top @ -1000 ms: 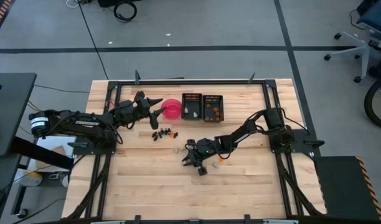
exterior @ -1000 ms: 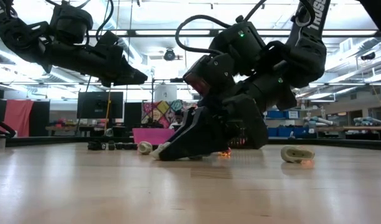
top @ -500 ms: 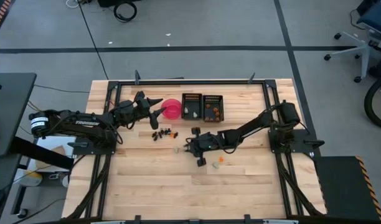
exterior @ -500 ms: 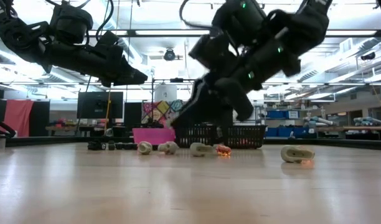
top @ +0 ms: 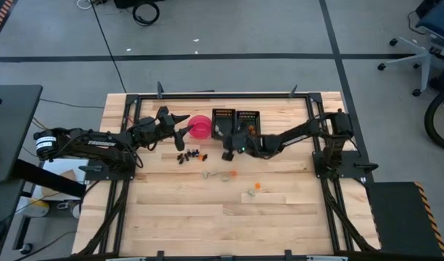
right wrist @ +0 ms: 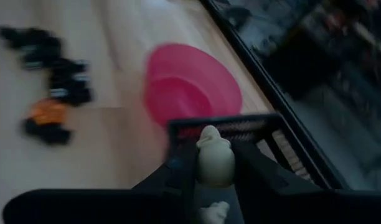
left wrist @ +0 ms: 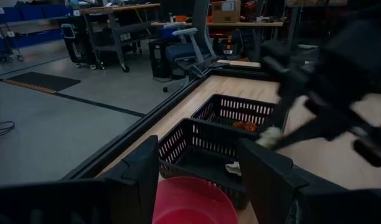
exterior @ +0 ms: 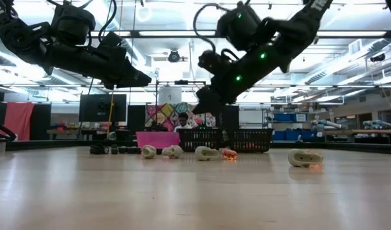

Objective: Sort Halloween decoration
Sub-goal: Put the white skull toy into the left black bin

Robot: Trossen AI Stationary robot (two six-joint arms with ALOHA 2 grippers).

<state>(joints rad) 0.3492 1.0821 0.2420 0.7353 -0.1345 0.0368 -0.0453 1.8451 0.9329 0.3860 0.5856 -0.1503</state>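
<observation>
Now the right gripper is pinching a pale greenish-white piece above the near rim of the left black tray.

The two trays are sitting side by side near the table's far edge, the right black tray holding orange bits, the pink bowl just left of them. The left gripper is hanging beside the bowl, fingers spread apart, holding nothing. The dark brown-black pieces are lying clustered in front of the bowl; more pale pieces and bright orange pieces are lying scattered around the table's middle.
</observation>
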